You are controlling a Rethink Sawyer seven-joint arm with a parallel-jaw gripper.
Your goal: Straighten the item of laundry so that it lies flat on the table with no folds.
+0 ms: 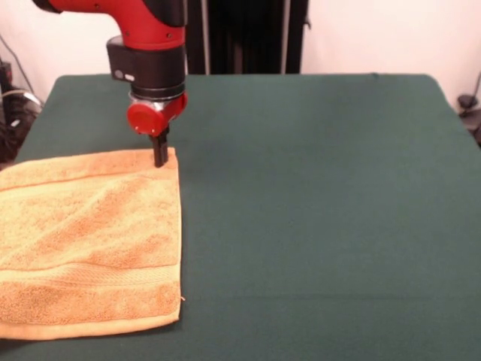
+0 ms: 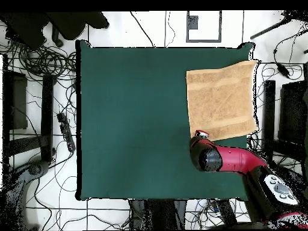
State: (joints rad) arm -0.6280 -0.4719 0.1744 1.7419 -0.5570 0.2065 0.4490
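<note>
A golden-orange towel (image 1: 86, 241) lies spread on a dark green bench (image 1: 316, 210). In the front view it fills the lower left of the frame, running off the left edge, with its right edge falling nearly straight down the picture. A woven band crosses it low down, and soft ripples run across the middle of the cloth. Its lower right corner looks slightly frayed.

A red and black robot arm (image 1: 146, 45) comes down from the top left of the front view. Its black tool (image 1: 160, 154) points straight down and meets the towel at the upper right corner. The two fingers look pressed close together there, but whether they are pinching cloth or only resting on it I cannot tell.

From overhead, the towel (image 2: 221, 98) sits in the upper right of the bench (image 2: 138, 120), reaching the bench's right edge, a little skewed against the bench edges. Two paler bands cross it. The arm (image 2: 231, 159) enters from the lower right of that frame, its rounded end covering the towel's lower left corner and hiding the tool.

Cables (image 2: 45, 150) lie tangled on the tiled floor to the left of the bench.
</note>
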